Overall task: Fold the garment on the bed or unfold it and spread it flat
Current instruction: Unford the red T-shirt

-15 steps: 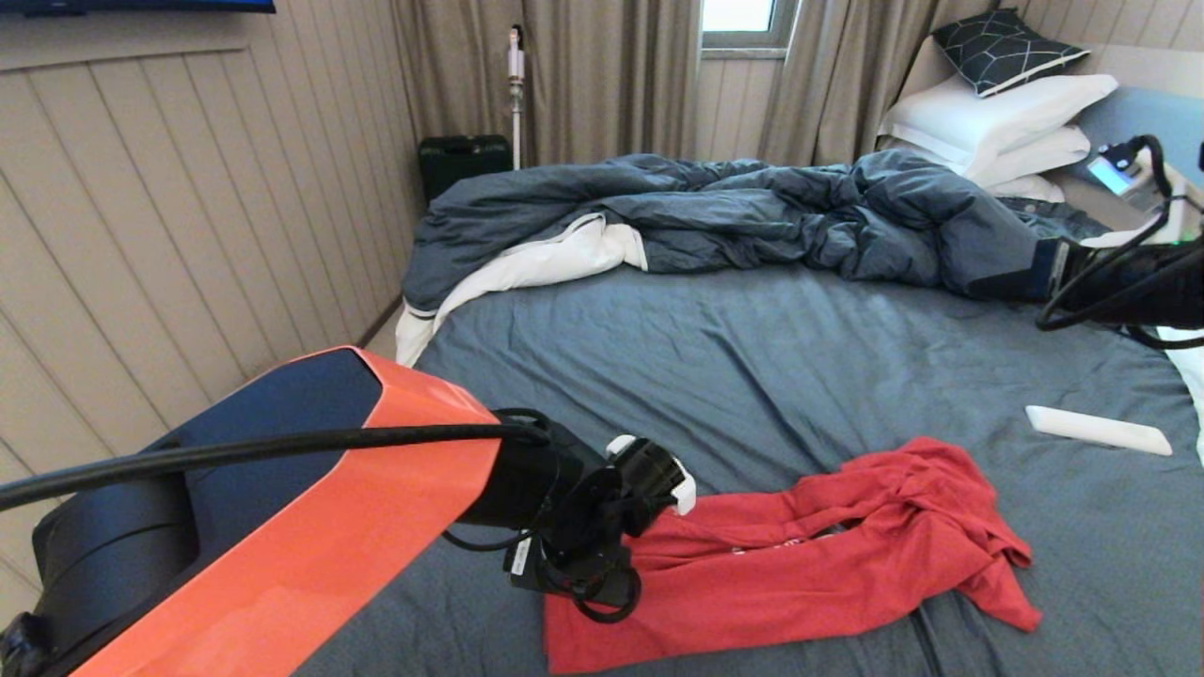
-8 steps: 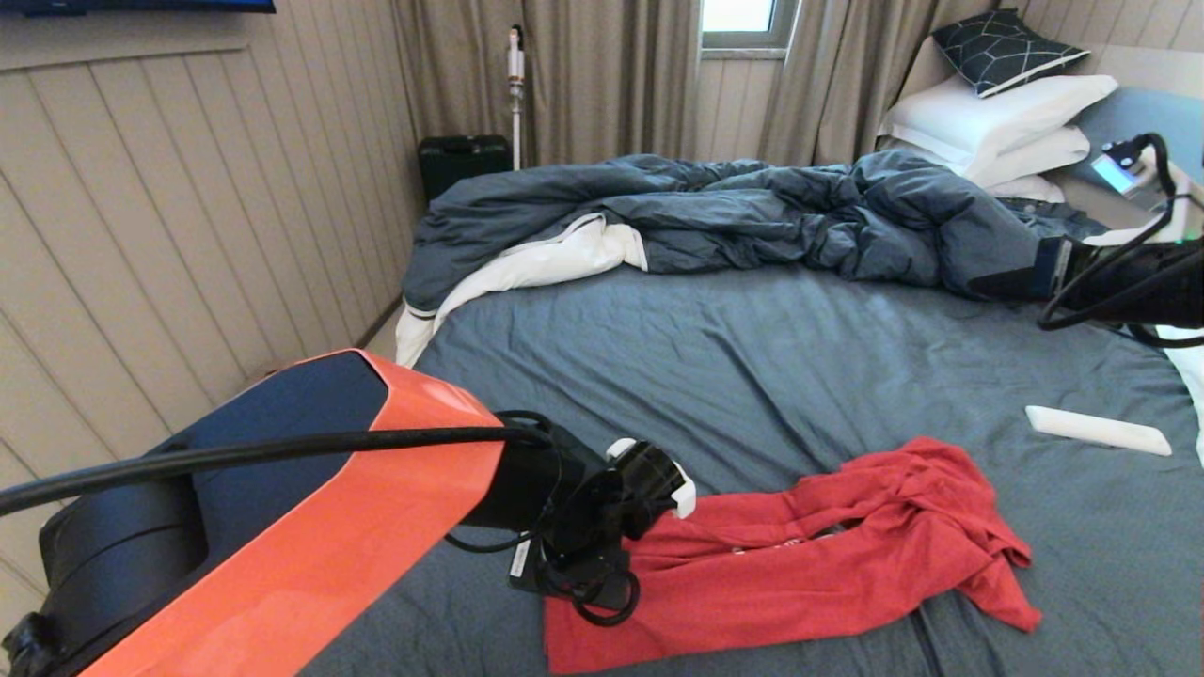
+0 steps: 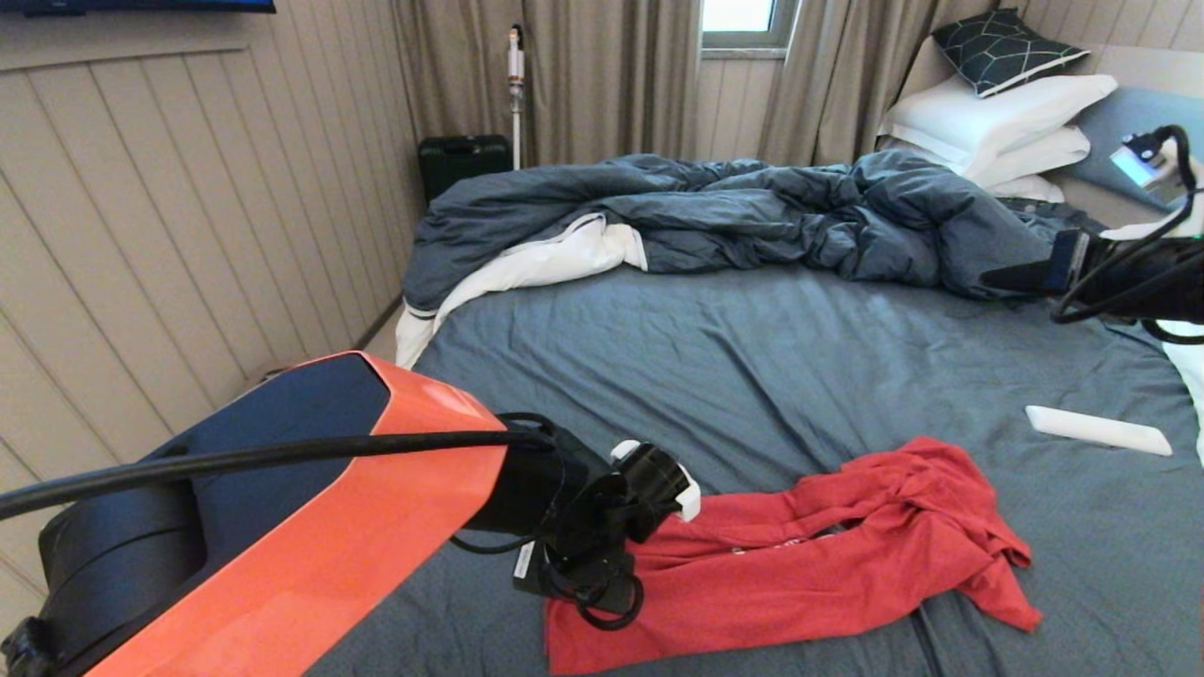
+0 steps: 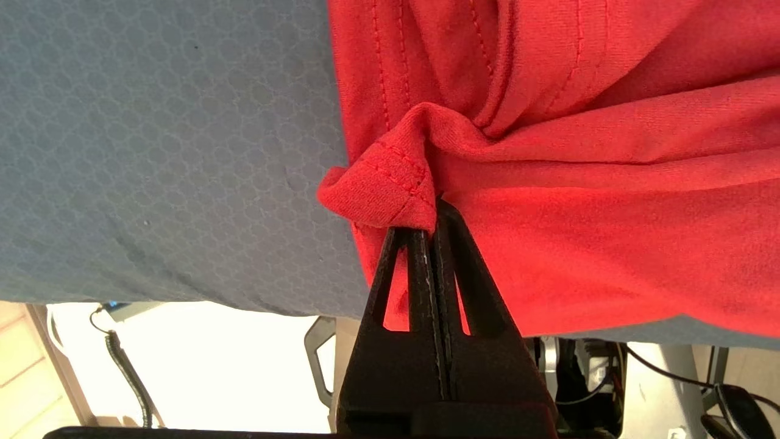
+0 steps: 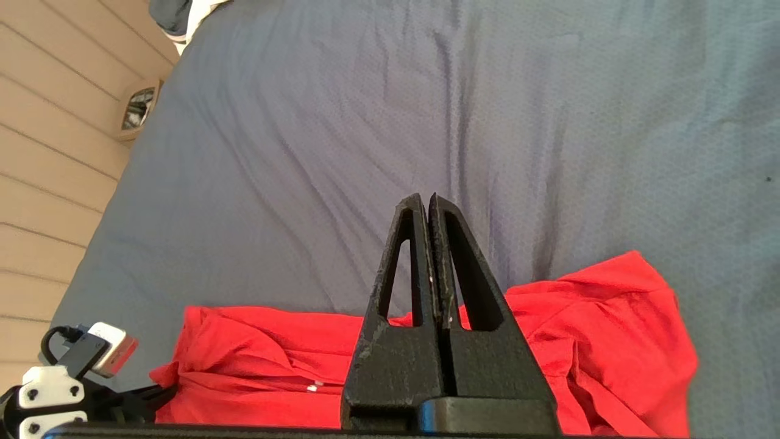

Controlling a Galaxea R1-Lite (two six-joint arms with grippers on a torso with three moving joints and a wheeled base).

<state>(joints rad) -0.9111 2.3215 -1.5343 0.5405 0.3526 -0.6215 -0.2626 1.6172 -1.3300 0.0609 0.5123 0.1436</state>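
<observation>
The red garment [image 3: 809, 564] lies crumpled in a long strip on the near part of the bed [image 3: 752, 357], bunched at its right end. My left gripper [image 4: 429, 213] is shut on a folded hem corner of the garment [image 4: 390, 189] at its left end; in the head view the wrist [image 3: 602, 545] hides the fingers. My right gripper [image 5: 425, 204] is shut and holds nothing. It hovers high above the sheet at the right side of the bed [image 3: 1006, 279], with the garment [image 5: 597, 329] below and to its left.
A rumpled dark blue duvet [image 3: 715, 216] with white lining crosses the far half of the bed. White pillows [image 3: 997, 122] are stacked at the back right. A white flat object [image 3: 1096, 430] lies on the sheet right of the garment. A panelled wall [image 3: 188, 235] runs along the left.
My left gripper has shut on the garment's hem corner. The right arm has drifted slightly to the right and up. The garment has barely shifted.
</observation>
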